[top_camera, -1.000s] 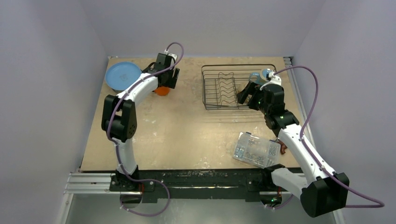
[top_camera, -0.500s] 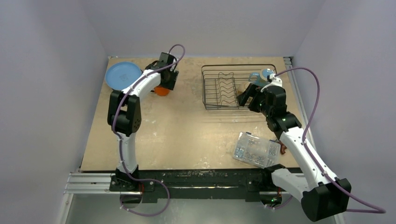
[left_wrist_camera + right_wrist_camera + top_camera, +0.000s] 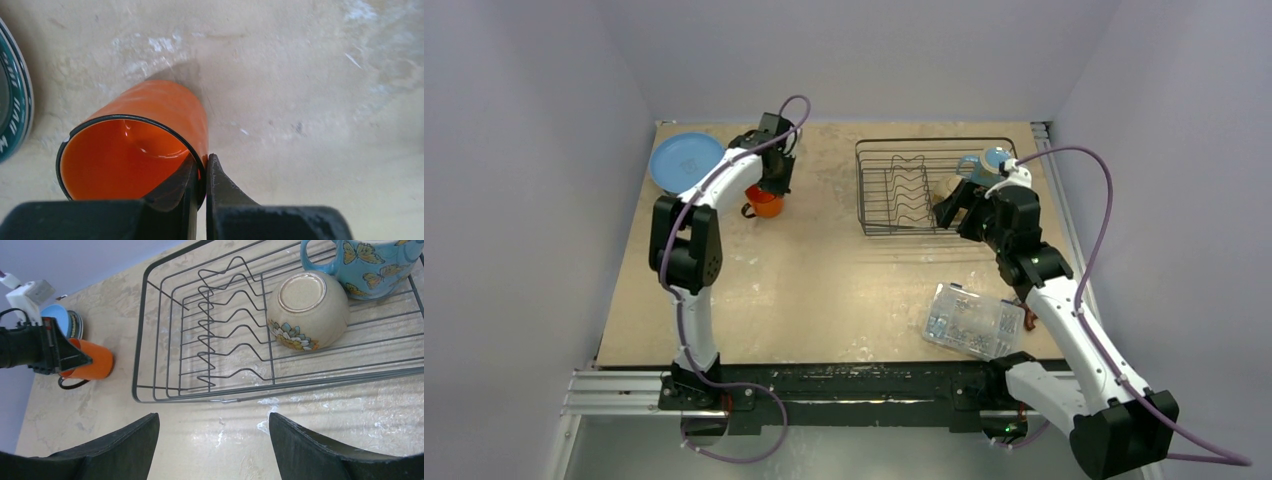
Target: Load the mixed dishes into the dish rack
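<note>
The orange cup (image 3: 765, 205) stands upright on the table beside the blue plate (image 3: 686, 162). My left gripper (image 3: 202, 170) is shut on the cup's (image 3: 150, 125) rim, one finger inside and one outside. A plate with a green patterned rim (image 3: 10, 115) shows at the left edge. The black wire dish rack (image 3: 860, 190) holds an upturned bowl (image 3: 307, 310) and a light-blue mug (image 3: 372, 260) at its right end. My right gripper (image 3: 214, 422) hangs open over the table just in front of the rack (image 3: 142, 325), holding nothing.
A clear plastic box (image 3: 972, 320) of small parts lies near the right arm at the front right. The blue plate (image 3: 60, 315) tops a stack at the far left corner. Walls close in the table on three sides.
My left gripper has closed onto the orange cup's rim, and the cup has shifted slightly toward the front with its handle now showing. The right arm has barely moved.
</note>
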Action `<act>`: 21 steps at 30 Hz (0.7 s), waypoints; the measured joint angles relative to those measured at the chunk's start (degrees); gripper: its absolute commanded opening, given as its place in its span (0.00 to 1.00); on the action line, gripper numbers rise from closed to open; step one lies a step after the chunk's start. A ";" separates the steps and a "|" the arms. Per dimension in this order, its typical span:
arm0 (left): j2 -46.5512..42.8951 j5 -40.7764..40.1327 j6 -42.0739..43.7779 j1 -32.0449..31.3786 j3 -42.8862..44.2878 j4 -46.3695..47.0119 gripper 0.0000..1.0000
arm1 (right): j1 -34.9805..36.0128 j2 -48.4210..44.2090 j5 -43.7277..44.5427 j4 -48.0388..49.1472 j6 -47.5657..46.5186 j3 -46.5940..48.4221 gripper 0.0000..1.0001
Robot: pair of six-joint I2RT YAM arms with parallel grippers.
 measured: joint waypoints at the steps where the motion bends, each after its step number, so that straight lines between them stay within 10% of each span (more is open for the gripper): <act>1: -1.18 1.14 -1.31 0.02 -0.68 -0.55 0.00 | 0.00 0.00 0.00 0.04 -0.02 -0.11 0.80; 8: -25.97 15.93 -13.86 0.11 -13.75 4.98 0.00 | 0.87 2.62 -3.63 2.91 -0.63 -1.29 0.81; 13: -40.92 31.36 -28.22 0.13 -23.52 26.05 0.00 | 11.39 3.50 -6.67 11.28 -2.16 -3.85 0.82; 21: -34.99 50.21 -54.29 -0.28 -40.41 66.03 0.00 | 23.50 6.64 -11.02 36.33 -0.28 -12.52 0.83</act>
